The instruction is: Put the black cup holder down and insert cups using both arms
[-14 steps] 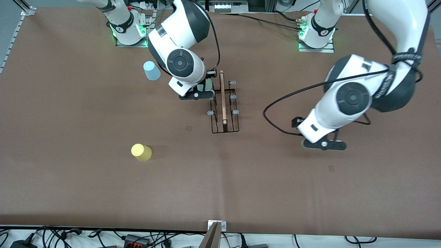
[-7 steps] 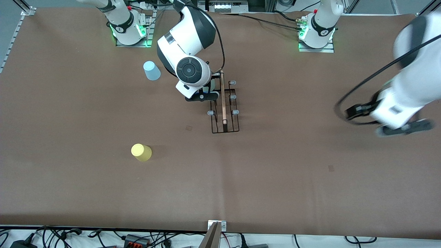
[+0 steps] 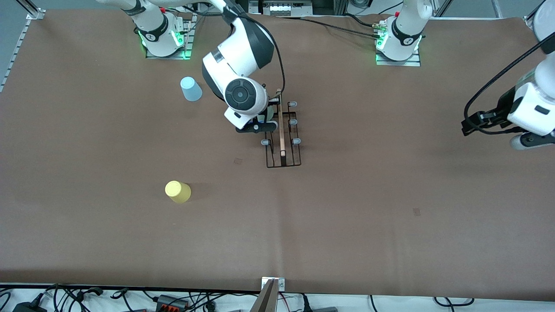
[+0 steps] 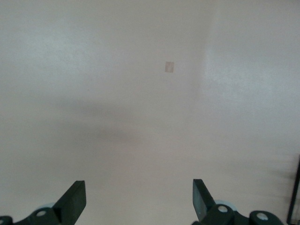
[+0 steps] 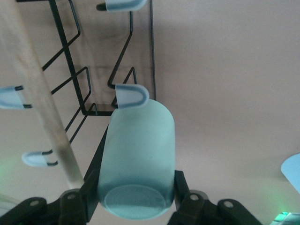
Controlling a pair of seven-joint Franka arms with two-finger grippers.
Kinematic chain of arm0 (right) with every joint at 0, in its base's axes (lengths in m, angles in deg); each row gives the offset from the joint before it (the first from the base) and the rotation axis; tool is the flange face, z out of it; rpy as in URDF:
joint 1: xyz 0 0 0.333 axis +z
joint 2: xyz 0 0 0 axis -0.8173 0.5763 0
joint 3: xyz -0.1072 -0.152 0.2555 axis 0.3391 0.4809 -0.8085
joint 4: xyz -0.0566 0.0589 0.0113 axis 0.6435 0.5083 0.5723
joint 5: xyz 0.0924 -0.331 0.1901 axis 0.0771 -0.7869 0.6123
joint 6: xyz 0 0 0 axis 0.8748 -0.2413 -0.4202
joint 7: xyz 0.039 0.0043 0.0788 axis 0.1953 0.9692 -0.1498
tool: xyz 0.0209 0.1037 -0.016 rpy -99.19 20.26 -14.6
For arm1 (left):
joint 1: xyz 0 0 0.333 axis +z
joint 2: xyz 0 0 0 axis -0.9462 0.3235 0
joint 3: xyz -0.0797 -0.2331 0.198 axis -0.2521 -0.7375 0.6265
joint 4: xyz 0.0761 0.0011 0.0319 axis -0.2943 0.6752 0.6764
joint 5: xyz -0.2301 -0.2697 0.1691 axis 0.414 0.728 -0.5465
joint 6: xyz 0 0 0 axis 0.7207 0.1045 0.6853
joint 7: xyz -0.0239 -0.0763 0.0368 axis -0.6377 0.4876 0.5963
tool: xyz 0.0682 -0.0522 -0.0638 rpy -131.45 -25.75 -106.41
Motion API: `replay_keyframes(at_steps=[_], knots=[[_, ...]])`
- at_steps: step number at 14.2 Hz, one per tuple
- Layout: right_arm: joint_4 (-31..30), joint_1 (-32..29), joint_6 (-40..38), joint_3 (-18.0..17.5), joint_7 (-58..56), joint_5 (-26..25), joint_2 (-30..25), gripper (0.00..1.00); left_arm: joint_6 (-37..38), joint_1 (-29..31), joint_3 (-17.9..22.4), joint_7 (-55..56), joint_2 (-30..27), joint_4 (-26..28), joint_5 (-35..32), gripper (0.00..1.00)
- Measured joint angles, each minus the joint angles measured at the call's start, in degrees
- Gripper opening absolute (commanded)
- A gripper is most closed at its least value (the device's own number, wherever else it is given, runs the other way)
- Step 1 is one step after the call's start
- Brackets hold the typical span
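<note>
The black cup holder point(image 3: 283, 165) stands mid-table, its wooden handle point(image 3: 280, 125) pointing toward the front camera. My right gripper point(image 3: 259, 124) is beside the handle, over the rack's pegs on the right arm's side. It is shut on the mint green cup point(image 5: 138, 154), gripped near its closed bottom. The cup's mouth meets a grey-blue peg tip point(image 5: 132, 95) of the rack point(image 5: 61, 37). The yellow cup point(image 3: 177, 191) and the light blue cup point(image 3: 190, 89) stand mouth down on the table. My left gripper point(image 3: 530, 141) hangs open and empty point(image 4: 139, 192) over the table's left-arm end.
Both arm bases point(image 3: 162, 39) point(image 3: 398, 47) stand along the table's edge farthest from the front camera. Small tape marks point(image 3: 237, 161) point(image 3: 416, 211) lie on the brown cover. Cables point(image 3: 173, 299) run below the nearest edge. The light blue cup's edge point(image 5: 291, 176) shows in the right wrist view.
The left arm has swung away from the rack to its own end of the table. The right gripper has carried the mint green cup closer to the rack's handle and pegs.
</note>
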Motion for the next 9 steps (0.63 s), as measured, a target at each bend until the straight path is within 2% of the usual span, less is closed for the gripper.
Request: replay_keyframes(at_steps=[1,2,5,7,9], knots=[[0.00,0.33,0.18,0.00,0.00,-0.02,0.70,0.86,-0.72,0.05,-0.01,-0.96,-1.07,1.93,0.00,1.00],[0.00,0.54,0.22,0.01,0.00,-0.02,1.34,1.00,-0.97,0.33,0.00,-1.88,-2.11,3.23,0.05,1.00],[0.61,0.58,0.34,0.29,3.39,-0.02,1.87,1.00,-1.04,3.03,0.09,-4.28,-3.76,4.69,3.65,1.00],[3.19,0.21,0.08,1.19,6.64,-0.04,1.23,1.00,-1.16,3.73,0.13,-4.76,-3.87,4.79,4.52,1.00],[5.29,-1.16,-0.68,3.97,8.70,-0.50,-0.81,1.00,-1.27,3.67,-0.22,-4.75,-3.88,4.80,4.59,1.00]])
